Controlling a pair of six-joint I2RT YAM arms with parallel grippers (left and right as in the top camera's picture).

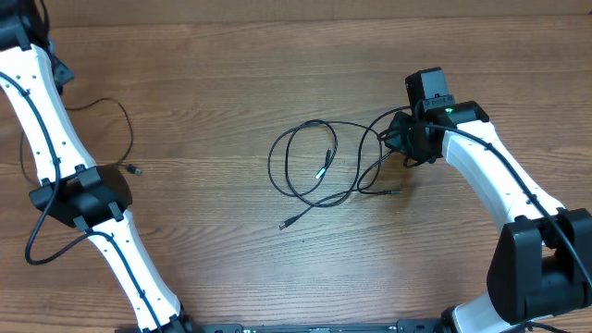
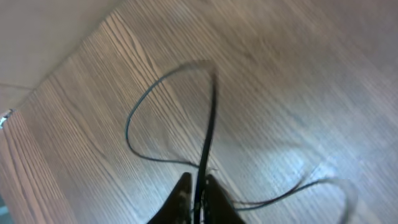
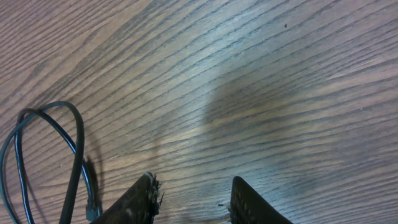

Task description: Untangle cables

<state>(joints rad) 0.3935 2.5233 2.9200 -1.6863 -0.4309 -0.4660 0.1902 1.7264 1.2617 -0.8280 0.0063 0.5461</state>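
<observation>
1 thin black cable apart nr wood table's left edge, pinched in left hand; mid-table black cable tangle not undone, right hand open, empty.

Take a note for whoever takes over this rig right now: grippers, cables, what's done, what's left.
Left gripper: shut on one cable, far left, apart from the rest.
Right gripper: open, empty, at the right edge of the tangle.
Done: one cable separated.
Left: the tangle in the middle, loops crossing, yet to be pulled apart.
</observation>
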